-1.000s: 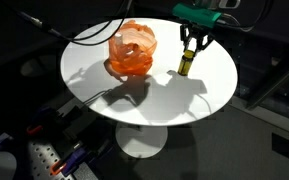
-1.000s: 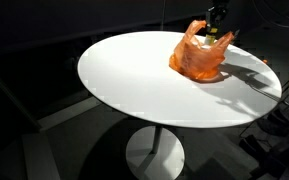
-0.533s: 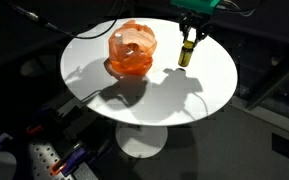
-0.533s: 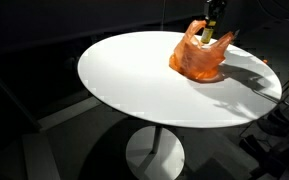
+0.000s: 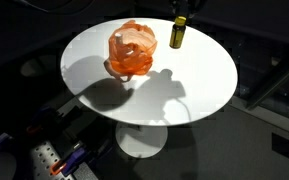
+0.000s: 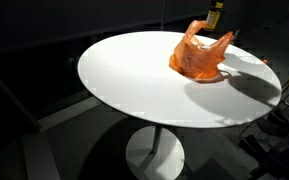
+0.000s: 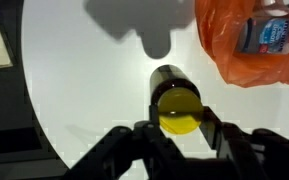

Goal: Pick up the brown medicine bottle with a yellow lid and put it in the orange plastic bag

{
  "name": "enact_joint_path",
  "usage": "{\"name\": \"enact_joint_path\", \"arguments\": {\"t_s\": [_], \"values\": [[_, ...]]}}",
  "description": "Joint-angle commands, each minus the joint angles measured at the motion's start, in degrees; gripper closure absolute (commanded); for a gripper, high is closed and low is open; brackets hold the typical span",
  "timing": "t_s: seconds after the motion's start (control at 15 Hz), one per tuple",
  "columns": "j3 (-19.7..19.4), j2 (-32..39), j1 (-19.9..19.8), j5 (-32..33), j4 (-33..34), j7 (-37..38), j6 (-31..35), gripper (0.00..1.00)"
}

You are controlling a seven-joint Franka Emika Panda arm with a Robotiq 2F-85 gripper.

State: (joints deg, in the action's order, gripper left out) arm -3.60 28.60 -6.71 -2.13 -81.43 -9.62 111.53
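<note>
The brown medicine bottle (image 5: 177, 33) with its yellow lid (image 7: 178, 110) hangs in the air above the round white table (image 5: 184, 90), held upright between the fingers of my gripper (image 7: 179, 118). In both exterior views the gripper itself is cut off by the top edge; only the bottle (image 6: 214, 17) shows. The orange plastic bag (image 5: 132, 50) stands open on the table, to the left of the bottle in an exterior view. It also shows in the other exterior view (image 6: 199, 55) and in the wrist view (image 7: 246, 40), with a clear, blue-labelled bottle inside it.
The table (image 6: 144, 85) stands on a single white pedestal (image 5: 144, 140). Dark floor and cables surround it. The gripper's shadow falls on the tabletop (image 7: 134, 25).
The gripper has risen with the bottle, off the tabletop and up to the top edge of both exterior views, drifting slightly towards the bag.
</note>
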Motion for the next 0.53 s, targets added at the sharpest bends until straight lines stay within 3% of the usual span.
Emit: {"name": "enact_joint_path", "arguments": {"t_s": [0.0,0.47], "values": [[1.9,-7.8,0.5,-0.2,-7.0,-2.0,-1.6,0.8],[4.9,-12.5,4.0,-2.1,-13.3,-0.7,-3.6,0.8]]}}
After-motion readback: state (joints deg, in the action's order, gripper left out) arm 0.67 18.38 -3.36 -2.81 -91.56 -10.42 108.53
